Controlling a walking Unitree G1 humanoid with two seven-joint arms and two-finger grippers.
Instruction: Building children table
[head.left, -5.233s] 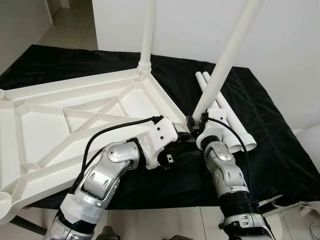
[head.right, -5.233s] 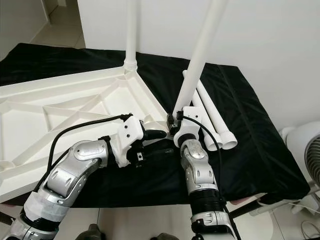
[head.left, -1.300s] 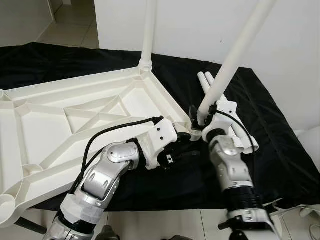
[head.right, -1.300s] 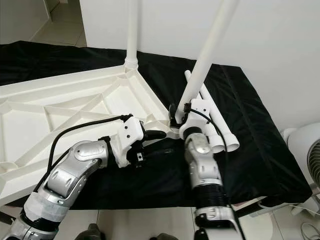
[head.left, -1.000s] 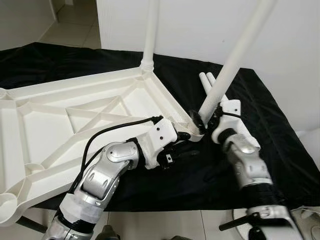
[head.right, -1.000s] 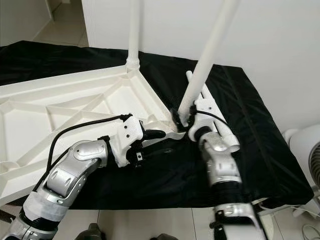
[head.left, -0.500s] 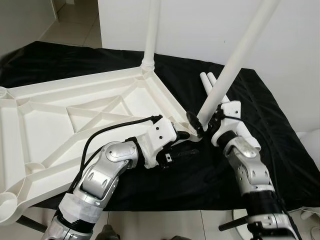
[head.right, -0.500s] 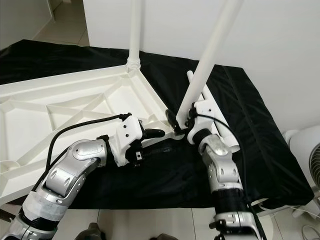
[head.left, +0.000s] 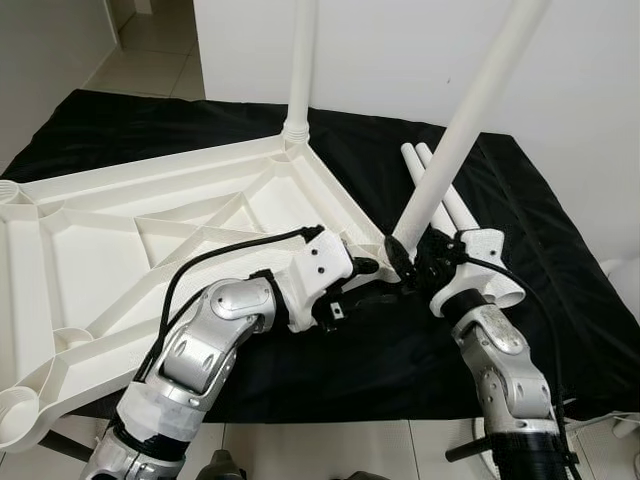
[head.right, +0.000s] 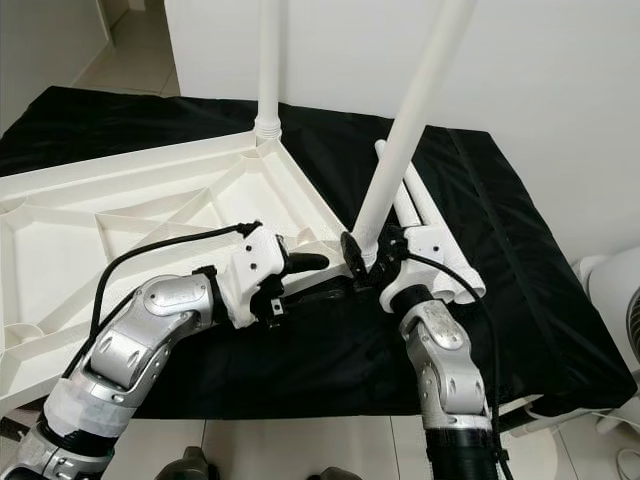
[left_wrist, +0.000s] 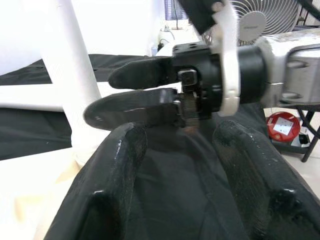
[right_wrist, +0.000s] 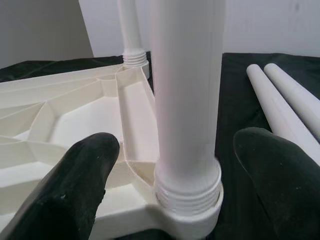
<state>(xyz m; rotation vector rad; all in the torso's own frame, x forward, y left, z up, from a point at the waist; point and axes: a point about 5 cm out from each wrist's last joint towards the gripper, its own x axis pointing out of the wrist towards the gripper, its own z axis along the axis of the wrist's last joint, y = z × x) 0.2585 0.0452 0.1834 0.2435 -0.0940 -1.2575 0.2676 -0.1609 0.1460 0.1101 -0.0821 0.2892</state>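
Now the second leg (head.left: 470, 118) is standing tilted in the tabletop's (head.left: 120, 235) near right corner socket, well back from the counter's (head.left: 560, 300) front edge. The right gripper (right_wrist: 165, 165) is straddling it with fingers apart; the left gripper (left_wrist: 180, 165) is waiting beside, spread and empty. Likely next: re-grip and twist it home.

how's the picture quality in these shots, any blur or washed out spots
Left eye view: sharp, evenly lit, though the slanted leg nearly blends into the white wall. Left wrist view: near fingers soft, window area blown out. Right wrist view: black fingers blurred, the leg's threaded base crisp.
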